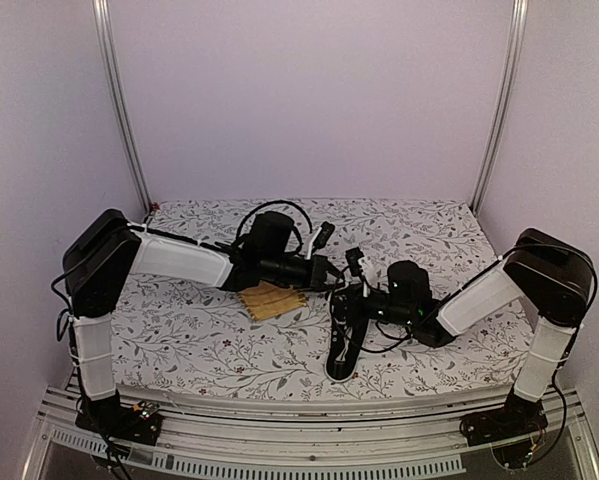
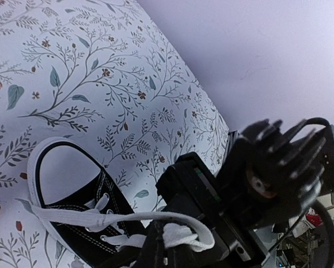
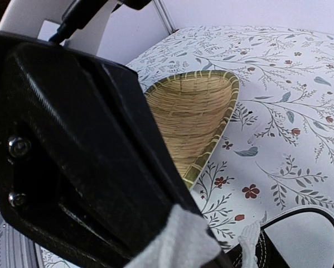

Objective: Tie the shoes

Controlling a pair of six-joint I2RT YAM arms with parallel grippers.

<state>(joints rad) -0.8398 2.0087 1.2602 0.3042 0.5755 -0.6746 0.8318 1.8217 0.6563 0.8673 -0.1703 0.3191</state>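
Note:
The black sneaker (image 1: pixel 341 352) with its white sole edge lies on the floral cloth near the front, below both grippers. In the left wrist view its white toe cap (image 2: pixel 58 170) is at lower left, and a white lace (image 2: pixel 127 219) runs from the eyelets up into my left gripper (image 2: pixel 168 248), which is shut on a lace loop. My left gripper (image 1: pixel 328 272) and right gripper (image 1: pixel 349 298) meet close together above the shoe. In the right wrist view a white lace end (image 3: pixel 180 245) is pinched at the tip of a black finger (image 3: pixel 83 151). The shoe's edge (image 3: pixel 300 245) shows at bottom right.
A yellow shallow woven basket (image 1: pixel 272 299) lies on the cloth just left of the grippers, also in the right wrist view (image 3: pixel 192 114). The floral cloth (image 1: pixel 199 340) covers the table. Pale walls and metal posts (image 1: pixel 120 110) enclose the back and sides.

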